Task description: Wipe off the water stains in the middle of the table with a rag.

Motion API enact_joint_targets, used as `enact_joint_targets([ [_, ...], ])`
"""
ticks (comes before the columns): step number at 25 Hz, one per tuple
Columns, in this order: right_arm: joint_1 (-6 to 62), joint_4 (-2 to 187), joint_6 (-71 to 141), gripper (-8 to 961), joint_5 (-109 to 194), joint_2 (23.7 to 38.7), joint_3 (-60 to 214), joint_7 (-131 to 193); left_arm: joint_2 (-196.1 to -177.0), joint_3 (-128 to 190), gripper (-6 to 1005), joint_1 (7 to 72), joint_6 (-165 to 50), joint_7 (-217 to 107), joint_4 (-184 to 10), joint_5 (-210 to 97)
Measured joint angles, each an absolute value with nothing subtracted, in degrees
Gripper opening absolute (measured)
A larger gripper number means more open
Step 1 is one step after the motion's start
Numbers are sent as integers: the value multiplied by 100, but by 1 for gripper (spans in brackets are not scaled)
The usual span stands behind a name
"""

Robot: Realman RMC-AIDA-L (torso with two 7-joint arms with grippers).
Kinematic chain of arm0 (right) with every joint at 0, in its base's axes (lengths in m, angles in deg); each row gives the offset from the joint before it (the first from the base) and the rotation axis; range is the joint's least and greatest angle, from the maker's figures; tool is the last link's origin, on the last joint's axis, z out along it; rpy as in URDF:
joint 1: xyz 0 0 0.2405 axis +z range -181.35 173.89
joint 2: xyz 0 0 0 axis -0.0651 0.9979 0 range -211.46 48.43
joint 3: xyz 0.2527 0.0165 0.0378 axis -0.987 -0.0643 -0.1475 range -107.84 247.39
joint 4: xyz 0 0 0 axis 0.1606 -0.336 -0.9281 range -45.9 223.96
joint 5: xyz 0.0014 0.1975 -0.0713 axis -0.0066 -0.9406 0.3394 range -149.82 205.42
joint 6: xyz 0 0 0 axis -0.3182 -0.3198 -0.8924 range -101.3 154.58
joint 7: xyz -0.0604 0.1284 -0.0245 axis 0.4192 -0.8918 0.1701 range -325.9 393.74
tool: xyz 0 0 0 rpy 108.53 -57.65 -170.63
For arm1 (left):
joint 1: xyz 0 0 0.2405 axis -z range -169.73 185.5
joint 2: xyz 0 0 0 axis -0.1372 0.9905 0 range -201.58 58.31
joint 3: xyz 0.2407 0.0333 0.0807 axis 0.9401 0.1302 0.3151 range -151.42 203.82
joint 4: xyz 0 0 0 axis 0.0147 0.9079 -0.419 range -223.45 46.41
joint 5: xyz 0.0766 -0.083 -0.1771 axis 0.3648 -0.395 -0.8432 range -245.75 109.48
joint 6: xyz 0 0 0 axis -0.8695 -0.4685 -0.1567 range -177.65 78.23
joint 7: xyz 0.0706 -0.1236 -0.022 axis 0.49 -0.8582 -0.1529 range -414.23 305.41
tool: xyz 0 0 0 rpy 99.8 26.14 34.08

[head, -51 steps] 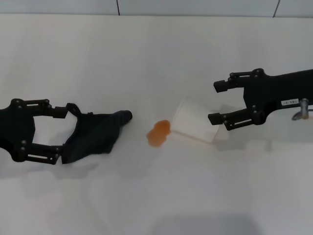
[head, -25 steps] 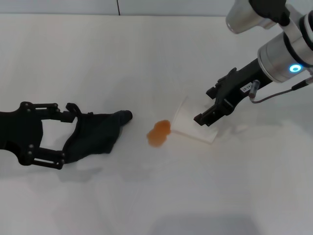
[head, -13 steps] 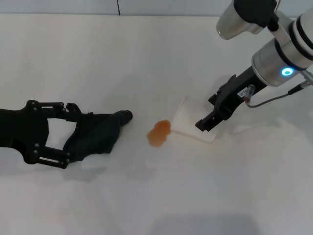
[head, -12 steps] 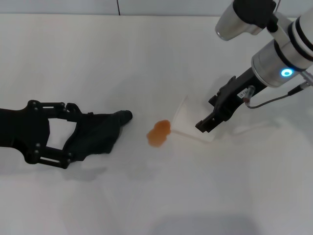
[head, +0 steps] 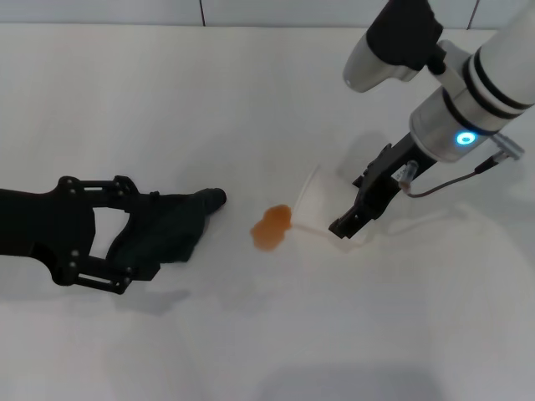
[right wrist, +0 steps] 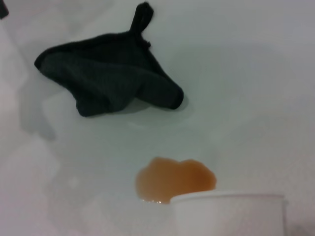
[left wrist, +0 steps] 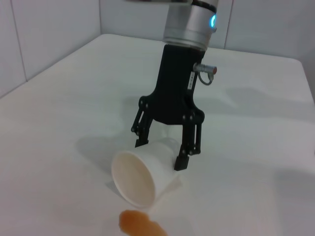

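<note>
The water stain [head: 272, 227] is a small orange-brown blotch in the middle of the white table [head: 251, 100]. It also shows in the right wrist view [right wrist: 174, 179] and the left wrist view [left wrist: 140, 225]. The dark rag [head: 167, 227] lies left of it, crumpled, and shows in the right wrist view [right wrist: 108, 73]. My left gripper [head: 125, 236] is open, its fingers well above the rag's left end. My right gripper [head: 349, 205] is open and straddles the base of a tipped white paper cup [left wrist: 142, 172], as the left wrist view [left wrist: 160, 152] shows.
The paper cup [head: 313, 205] lies on its side just right of the stain, mouth toward it. Its rim fills the bottom of the right wrist view [right wrist: 229, 214]. A wall with dark seams [head: 201, 12] runs along the table's far edge.
My right arm has swung up and over, and its gripper has come down astride the cup. My left gripper has slid right, farther over the rag, still above it. Stain and rag have not moved.
</note>
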State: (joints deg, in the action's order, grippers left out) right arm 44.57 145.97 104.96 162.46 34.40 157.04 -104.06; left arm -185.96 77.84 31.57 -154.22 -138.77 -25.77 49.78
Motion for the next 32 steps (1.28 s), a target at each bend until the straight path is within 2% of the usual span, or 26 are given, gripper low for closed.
enact_joint_targets([
  [11, 4502, 14435, 10162, 845, 16193, 3450, 16246, -10407, -18609, 7788, 887, 3075, -15466, -13878, -2577, 4978],
  [19, 4374, 14520, 10132, 744, 16022, 3449, 16287, -10359, -18616, 7788, 888, 3012, -15466, -13867, -2577, 4964],
  [27, 3594, 15327, 10019, 672, 15488, 3405, 15716, -9762, -18615, 7765, 887, 2942, -15465, -13797, -2577, 4928],
  [32, 2788, 15473, 10014, 636, 14241, 3402, 14865, -8203, -18621, 7767, 887, 2943, -15465, -13798, -2577, 4924],
])
